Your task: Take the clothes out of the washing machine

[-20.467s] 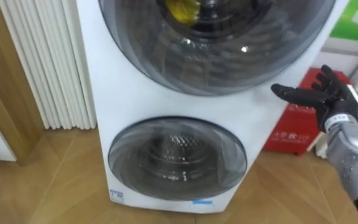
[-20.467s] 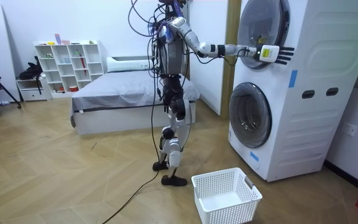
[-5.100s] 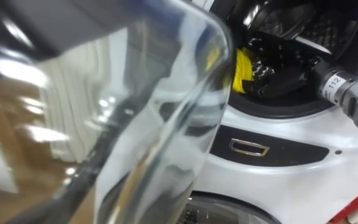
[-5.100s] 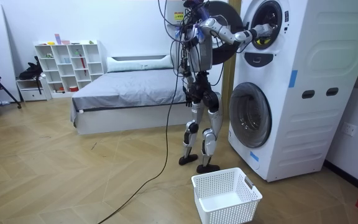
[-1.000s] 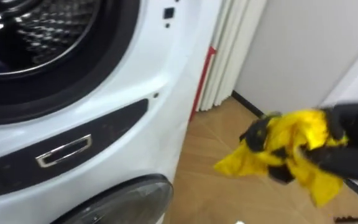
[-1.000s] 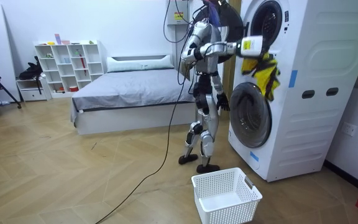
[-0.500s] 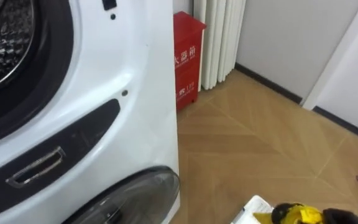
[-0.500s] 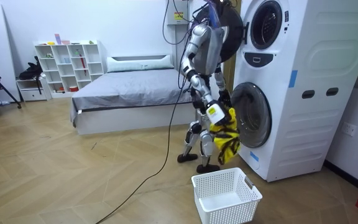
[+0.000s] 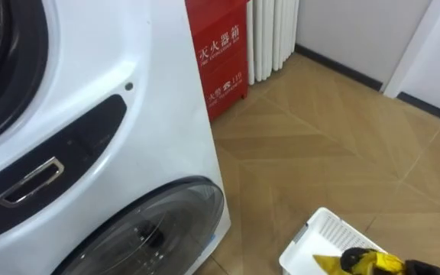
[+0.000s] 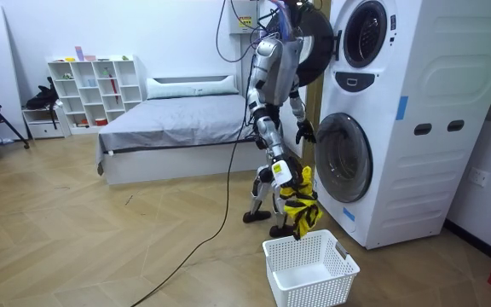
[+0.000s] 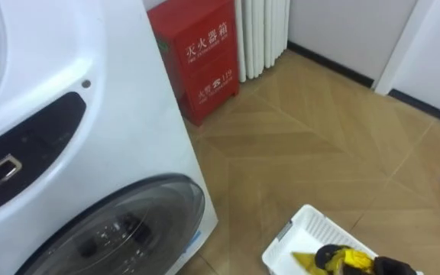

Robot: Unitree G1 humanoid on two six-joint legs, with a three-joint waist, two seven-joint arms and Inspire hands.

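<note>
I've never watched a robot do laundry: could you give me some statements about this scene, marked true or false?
1. The right hand holds a yellow garment over the white basket. True.
2. The washing machine's upper door is shut. False: it stands open.
3. The lower door hangs open. False: it is shut.
4. A red box stands on the floor beside the machine. True.
5. The left hand is near the lower door. True.

Yellow garment (image 9: pixel 370 263) at five o'clock over a white lattice basket (image 9: pixel 302 238); white washing machine (image 9: pixel 159 99), red cabinet (image 9: pixel 221 53) at twelve, herringbone wood floor (image 9: pixel 319 145)
</note>
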